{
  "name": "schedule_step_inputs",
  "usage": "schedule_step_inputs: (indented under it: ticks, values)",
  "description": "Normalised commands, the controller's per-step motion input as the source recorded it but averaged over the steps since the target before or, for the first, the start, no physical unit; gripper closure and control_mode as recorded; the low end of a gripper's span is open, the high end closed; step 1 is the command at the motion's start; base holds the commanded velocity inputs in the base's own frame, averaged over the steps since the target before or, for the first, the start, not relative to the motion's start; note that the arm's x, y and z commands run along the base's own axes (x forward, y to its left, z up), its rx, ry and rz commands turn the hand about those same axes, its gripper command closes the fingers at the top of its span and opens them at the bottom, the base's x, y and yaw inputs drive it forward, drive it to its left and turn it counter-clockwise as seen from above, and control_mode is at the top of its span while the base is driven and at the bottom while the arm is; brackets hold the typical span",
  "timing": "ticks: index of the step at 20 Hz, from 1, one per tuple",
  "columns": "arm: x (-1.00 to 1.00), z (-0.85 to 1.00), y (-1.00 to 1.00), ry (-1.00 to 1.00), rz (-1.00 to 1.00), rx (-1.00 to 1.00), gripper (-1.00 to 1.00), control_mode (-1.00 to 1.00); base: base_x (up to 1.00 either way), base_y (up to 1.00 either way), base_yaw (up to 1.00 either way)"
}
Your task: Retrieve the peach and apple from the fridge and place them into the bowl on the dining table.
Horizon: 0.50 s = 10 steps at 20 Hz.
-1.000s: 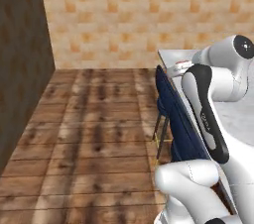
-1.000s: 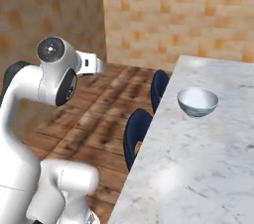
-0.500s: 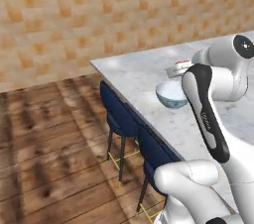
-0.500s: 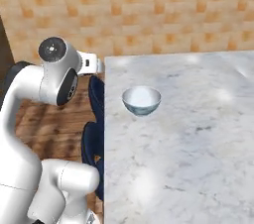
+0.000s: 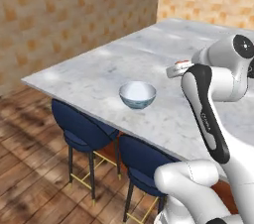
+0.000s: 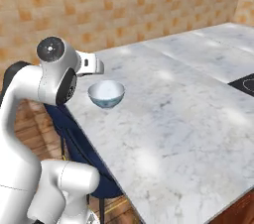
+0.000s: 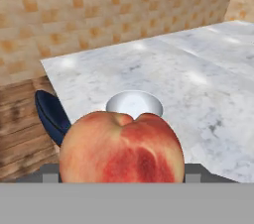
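Observation:
A peach (image 7: 121,148), salmon-orange with a red blush and a cleft on top, sits between my fingers low in the hand view. My gripper (image 5: 174,71) is shut on it, held above the dining table (image 5: 99,74), right of the bowl. The bowl (image 5: 138,94), pale blue outside and white inside, stands near the table's edge (image 6: 106,93) and holds nothing. In the hand view it lies just beyond the peach (image 7: 135,103). The apple and the fridge are out of view.
Two navy stools (image 5: 84,129) (image 5: 144,161) are tucked under the table's near edge. A black cooktop (image 6: 245,84) is set into the marble at the far right. Wooden floor and tan tiled walls lie around the table.
The whole scene has shifted as the base moved: the table and bowl have swung from the side to straight ahead. The arm's pose and its hold on the peach look unchanged.

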Motion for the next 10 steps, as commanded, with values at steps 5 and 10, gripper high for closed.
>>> schedule_step_inputs:
  ticks: [5, 10]
  values:
    - [0.00, 0.00, 0.00, 0.00, 0.00, 0.00, 1.00, 1.00, 0.47, 0.82, -0.71]
    - [0.00, 0.00, 0.00, 0.00, 0.00, 0.00, 1.00, 1.00, 0.51, 0.89, -0.69]
